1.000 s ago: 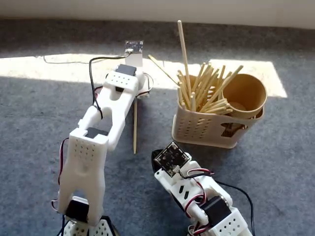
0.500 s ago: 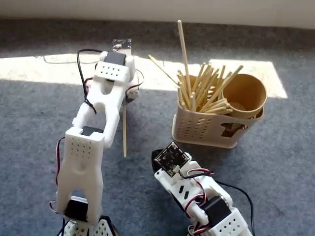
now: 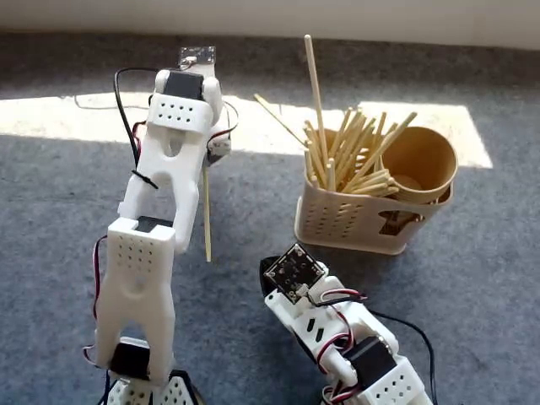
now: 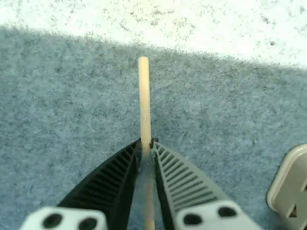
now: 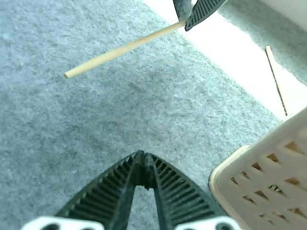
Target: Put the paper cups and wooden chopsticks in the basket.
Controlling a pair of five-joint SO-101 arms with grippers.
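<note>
Left tool point(image 4: 146, 143) pinches one wooden chopstick point(image 4: 143, 96) near its end, long axis running fore-and-aft, with the basket point(image 3: 354, 224) lying off to its right

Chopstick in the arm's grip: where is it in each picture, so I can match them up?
High view: the chopstick hangs beside the left arm, left of the basket.
Left wrist view: chopstick clamped in the left gripper, pointing out over the carpet.
Right wrist view: chopstick farther off, slanting out of that same gripper.
Shared landmark: the basket's cream wall.
</note>
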